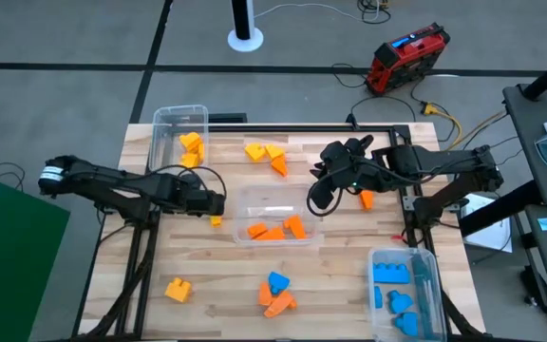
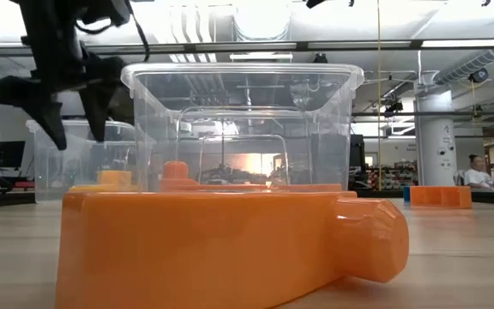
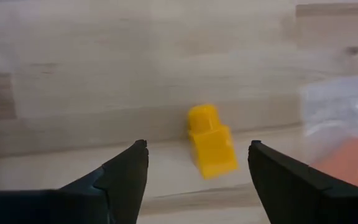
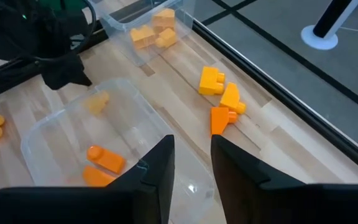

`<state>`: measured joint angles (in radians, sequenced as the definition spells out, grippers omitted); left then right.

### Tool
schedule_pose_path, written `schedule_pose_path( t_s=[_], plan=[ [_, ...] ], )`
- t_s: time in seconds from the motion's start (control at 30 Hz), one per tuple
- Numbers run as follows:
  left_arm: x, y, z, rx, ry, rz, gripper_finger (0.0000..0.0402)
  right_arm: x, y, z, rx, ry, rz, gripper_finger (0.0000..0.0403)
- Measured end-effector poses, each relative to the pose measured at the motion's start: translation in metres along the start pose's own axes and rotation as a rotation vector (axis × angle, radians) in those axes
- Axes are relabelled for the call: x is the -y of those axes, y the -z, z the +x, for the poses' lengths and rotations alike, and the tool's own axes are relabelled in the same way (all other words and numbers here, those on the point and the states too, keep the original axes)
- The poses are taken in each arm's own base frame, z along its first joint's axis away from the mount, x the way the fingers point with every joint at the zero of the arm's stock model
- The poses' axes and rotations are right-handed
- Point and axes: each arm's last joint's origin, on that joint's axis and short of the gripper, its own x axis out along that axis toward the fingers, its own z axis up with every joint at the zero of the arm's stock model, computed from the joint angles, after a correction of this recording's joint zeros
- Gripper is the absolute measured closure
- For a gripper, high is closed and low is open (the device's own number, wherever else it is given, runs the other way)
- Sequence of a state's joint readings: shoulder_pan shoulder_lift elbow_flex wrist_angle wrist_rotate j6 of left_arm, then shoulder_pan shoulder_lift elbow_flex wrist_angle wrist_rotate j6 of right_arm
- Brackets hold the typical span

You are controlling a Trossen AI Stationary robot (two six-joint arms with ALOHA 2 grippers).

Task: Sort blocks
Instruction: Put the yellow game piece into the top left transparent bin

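Left wrist view: yellow block (image 3: 211, 142) between claw (image 3: 197, 171) fingers

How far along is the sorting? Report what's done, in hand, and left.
Done: yellow blocks lie in the back-left bin, orange blocks in the middle bin and blue blocks in the front-right bin.
In hand: nothing is gripped. The left gripper is open at a small yellow block. The right gripper hangs empty over the middle bin.
Left: several loose blocks on the table.
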<state>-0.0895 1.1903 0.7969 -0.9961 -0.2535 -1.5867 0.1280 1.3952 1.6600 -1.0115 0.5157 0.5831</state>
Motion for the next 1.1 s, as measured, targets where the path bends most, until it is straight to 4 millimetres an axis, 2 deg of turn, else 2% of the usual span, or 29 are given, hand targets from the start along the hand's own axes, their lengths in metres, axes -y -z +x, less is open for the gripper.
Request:
schedule_pose_path(
  t_s=[0.33, 0.5, 0.8, 1.1],
  plan=[
    [-0.002, 0.007, 0.023, -0.007, 0.056, -0.001, 0.0138, 0.0, 0.0, 0.0, 0.0, 0.0, 0.0, 0.0279],
    [-0.004, 0.013, 0.036, -0.007, 0.012, 0.036, 0.0138, 0.0, 0.0, 0.0, -0.001, -0.001, 0.001, 0.0267],
    [0.004, 0.026, 0.044, -0.023, 0.06, 0.081, 0.0138, 0.0, 0.0, 0.0, -0.002, -0.001, 0.009, 0.025],
    [0.005, 0.031, 0.058, -0.022, -0.011, 0.112, 0.0138, 0.001, 0.0, 0.0, -0.002, -0.001, 0.01, 0.0244]
  ],
)
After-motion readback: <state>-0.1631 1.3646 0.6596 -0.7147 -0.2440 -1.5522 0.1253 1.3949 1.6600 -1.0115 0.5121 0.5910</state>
